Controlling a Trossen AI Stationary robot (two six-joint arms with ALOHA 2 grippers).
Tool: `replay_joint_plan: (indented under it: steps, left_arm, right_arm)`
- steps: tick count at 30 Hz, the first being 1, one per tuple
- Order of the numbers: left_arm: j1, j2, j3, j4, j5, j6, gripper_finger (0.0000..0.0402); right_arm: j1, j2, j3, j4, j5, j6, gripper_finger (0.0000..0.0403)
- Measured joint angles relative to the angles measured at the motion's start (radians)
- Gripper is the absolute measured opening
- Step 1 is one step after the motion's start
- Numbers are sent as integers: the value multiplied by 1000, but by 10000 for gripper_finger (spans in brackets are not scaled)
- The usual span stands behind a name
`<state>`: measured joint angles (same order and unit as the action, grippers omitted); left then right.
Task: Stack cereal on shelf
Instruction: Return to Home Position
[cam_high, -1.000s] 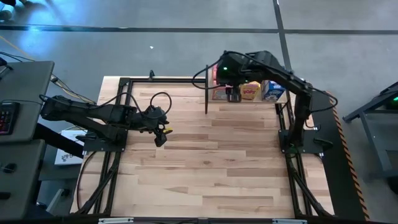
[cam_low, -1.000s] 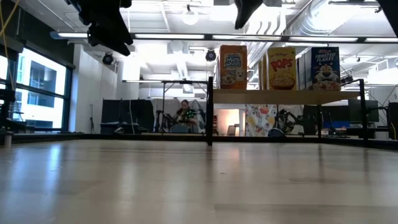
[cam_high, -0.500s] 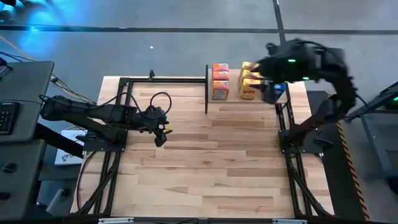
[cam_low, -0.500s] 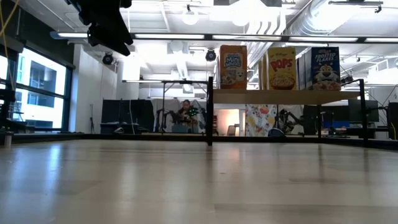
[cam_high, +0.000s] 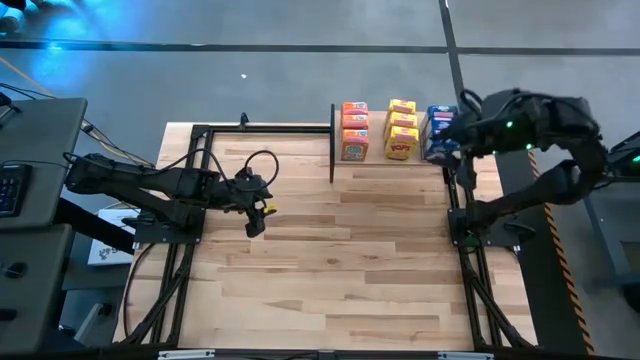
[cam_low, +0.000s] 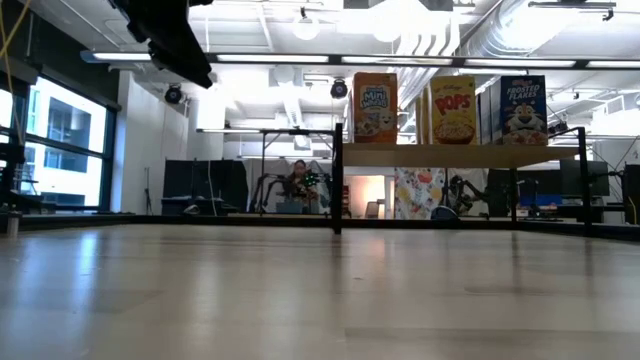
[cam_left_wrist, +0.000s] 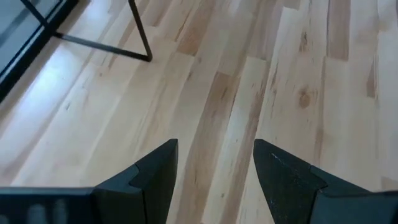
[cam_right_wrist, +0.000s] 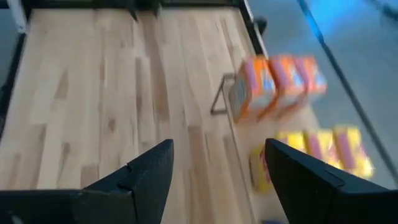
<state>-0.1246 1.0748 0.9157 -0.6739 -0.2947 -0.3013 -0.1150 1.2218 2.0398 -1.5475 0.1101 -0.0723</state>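
While its two dark fingers (cam_right_wrist: 149, 177) stand apart with nothing between them, the right gripper (cam_high: 452, 133) hangs above the right end of the shelf (cam_low: 440, 155), a raised board of light wood on thin black metal uprights at the far right corner of the slatted wooden table (cam_high: 330, 260). Beneath it, the blue cardboard cereal boxes (cam_high: 434, 120) form a row that the gripper partly hides in the high view. Beside them, in the middle of the shelf, stands a row of three yellow cardboard cereal boxes (cam_high: 402, 128), and at the shelf's left end a row of three orange cardboard cereal boxes (cam_high: 354, 130). Each row runs from the shelf's front edge to its back edge, the boxes upright and close together. Seen from table height, one printed front of each colour faces forward along the front edge. The left gripper (cam_high: 256, 220) hovers over the left half of the table, its own fingers (cam_left_wrist: 155, 177) likewise spread, with only bare planks below them. Well beyond the table, a person (cam_low: 297, 180) shows in the room.
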Motion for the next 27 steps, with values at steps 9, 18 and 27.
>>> replay_joint_plan:
  steps: [9,18,27]
  left_arm:
    - [-22,-68,-1,30,-3,-24,200]
    - [-85,-341,-113,167,10,69,200]
    - [-89,-680,-427,395,111,100,200]
  right_arm:
    - [0,-287,-567,339,-45,70,245]
    - [0,-559,-1018,686,-73,118,245]
    - [0,-744,-1343,1049,-127,119,245]
